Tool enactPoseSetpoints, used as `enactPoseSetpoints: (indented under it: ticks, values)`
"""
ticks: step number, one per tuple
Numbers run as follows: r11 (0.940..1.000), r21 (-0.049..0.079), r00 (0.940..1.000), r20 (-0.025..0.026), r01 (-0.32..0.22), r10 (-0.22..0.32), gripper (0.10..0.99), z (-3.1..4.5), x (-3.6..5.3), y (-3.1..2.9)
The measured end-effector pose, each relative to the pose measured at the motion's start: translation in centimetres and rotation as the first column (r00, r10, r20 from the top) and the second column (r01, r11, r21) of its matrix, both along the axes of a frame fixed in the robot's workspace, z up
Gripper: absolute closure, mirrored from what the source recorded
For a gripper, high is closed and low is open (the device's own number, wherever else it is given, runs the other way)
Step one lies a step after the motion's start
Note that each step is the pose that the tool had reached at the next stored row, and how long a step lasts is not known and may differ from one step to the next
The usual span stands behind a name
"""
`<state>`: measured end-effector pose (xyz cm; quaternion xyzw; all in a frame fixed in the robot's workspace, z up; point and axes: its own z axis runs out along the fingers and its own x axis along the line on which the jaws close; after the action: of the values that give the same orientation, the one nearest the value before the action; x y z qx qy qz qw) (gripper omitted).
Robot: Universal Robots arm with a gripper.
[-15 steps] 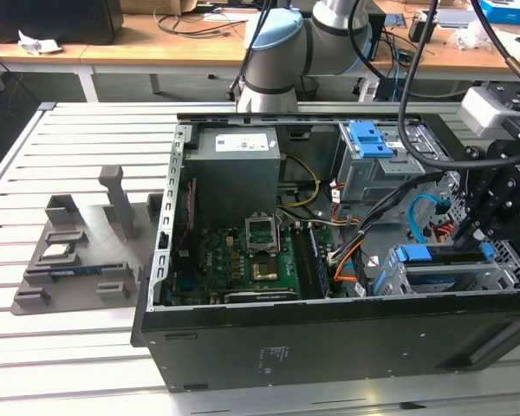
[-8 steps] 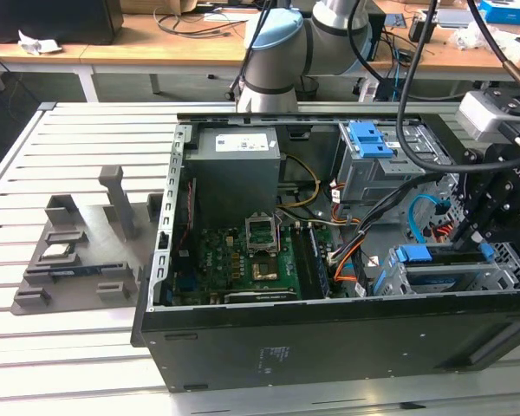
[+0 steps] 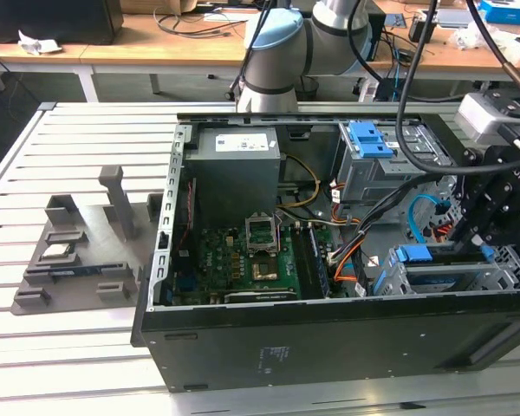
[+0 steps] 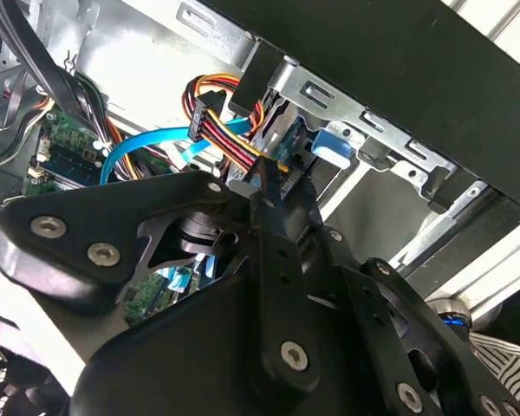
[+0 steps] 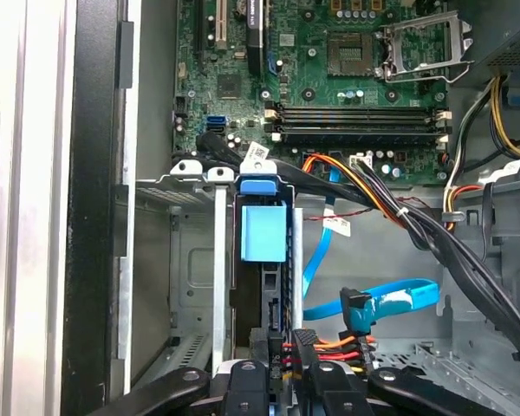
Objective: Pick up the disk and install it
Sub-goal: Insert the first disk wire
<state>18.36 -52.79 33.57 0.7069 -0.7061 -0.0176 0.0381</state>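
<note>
Inside the open computer case, at the exterior view's right, the hand hung low over the drive cage. The disk sat edge-on in that cage, its blue carrier tab uppermost, apparently slotted home between the rails. The hand was partly open.

light: even, bright | shadow: inside case | blur: slight
</note>
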Motion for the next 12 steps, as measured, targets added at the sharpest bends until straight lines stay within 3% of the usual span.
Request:
enactPoseSetpoints:
  ticks: [5, 6, 12]
  values:
    - [1.0000, -0.009, 1.0000, 0.0001, 0.000, 0.000, 0.859, 2.03, 0.00, 0.42]
    - [0.9999, -0.012, 1.0000, 0.0001, 0.000, 0.000, 0.980, 2.62, 0.00, 0.53]
    - [0.9997, -0.024, 1.0000, 0.0005, 0.000, 0.000, 0.980, 5.23, 0.00, 0.89]
